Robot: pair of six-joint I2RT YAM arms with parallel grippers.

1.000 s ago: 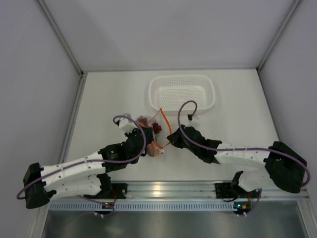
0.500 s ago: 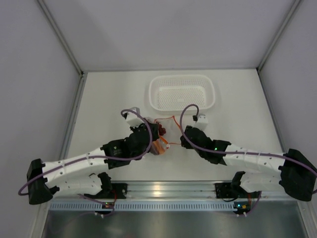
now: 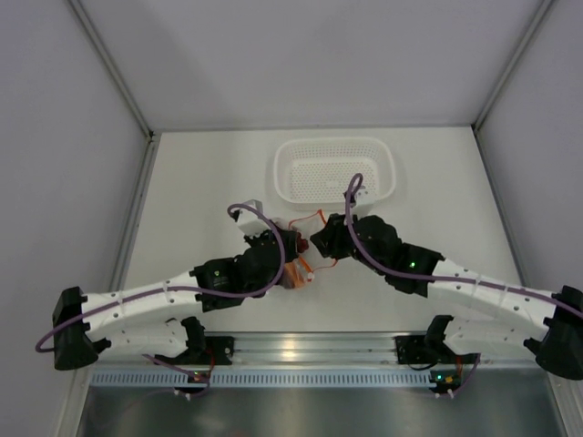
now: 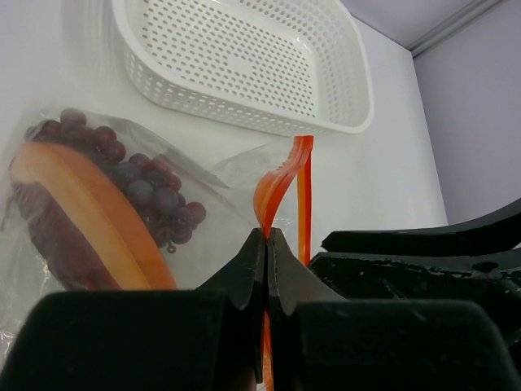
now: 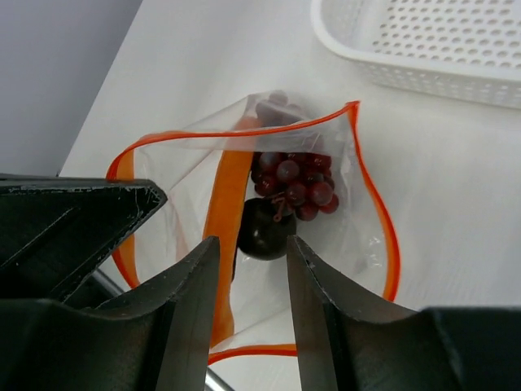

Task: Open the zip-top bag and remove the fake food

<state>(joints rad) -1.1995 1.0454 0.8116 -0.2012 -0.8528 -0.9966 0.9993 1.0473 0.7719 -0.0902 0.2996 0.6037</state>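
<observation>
Zip-top bag point(image 5: 183, 175) gapes open; left gripper point(image 4: 267, 244) pinches its orange zip strip point(image 4: 281, 175), right gripper point(image 5: 252, 248) hovers part-open, empty.

A flat white table point(image 3: 191, 182) carries two things. A white perforated plastic basket point(image 3: 335, 141) sits toward its far edge. Near it, closer to the middle, a clear crinkly zip-top bag point(image 5: 366, 236) with an orange-red rim seems to rest partly on the surface.

Lab enclosure, white table point(image 3: 200, 182), grey walls point(image 3: 319, 55)
</observation>
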